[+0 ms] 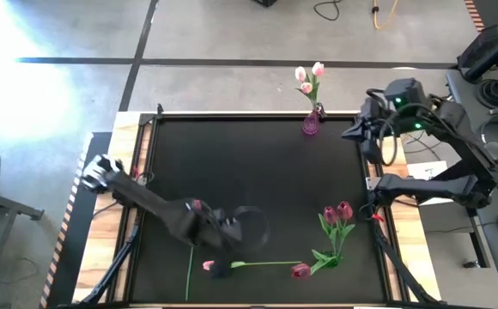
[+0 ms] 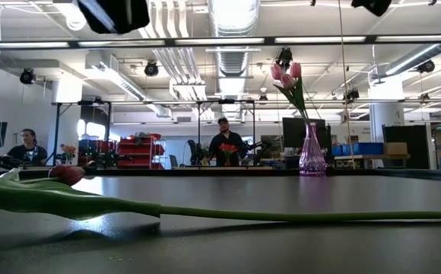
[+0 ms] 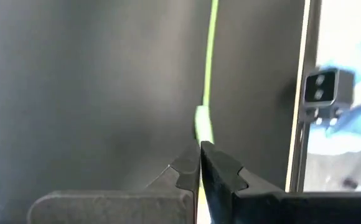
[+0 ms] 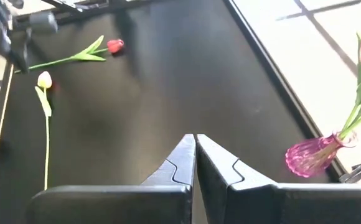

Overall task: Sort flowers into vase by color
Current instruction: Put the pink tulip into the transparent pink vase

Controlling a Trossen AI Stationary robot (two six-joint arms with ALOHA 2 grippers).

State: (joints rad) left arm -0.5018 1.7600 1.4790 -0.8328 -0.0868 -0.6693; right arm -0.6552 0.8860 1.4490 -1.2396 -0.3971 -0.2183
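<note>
Green stem (image 3: 206,93) lying below closed, empty left fingers (image 3: 199,163); flower head hidden; right fingers (image 4: 195,163) closed, empty

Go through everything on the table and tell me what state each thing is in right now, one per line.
Left gripper: shut, empty, above a green stem, low over the mat's near edge.
Right gripper: shut, empty, raised at the right edge.
Purple vase: upright at the far edge, holding pale pink tulips.
Dark tulip pair: lying flat near the right side.
Dark tulip with long stem: lying flat.
Pale tulip: lying flat by the left gripper.
</note>
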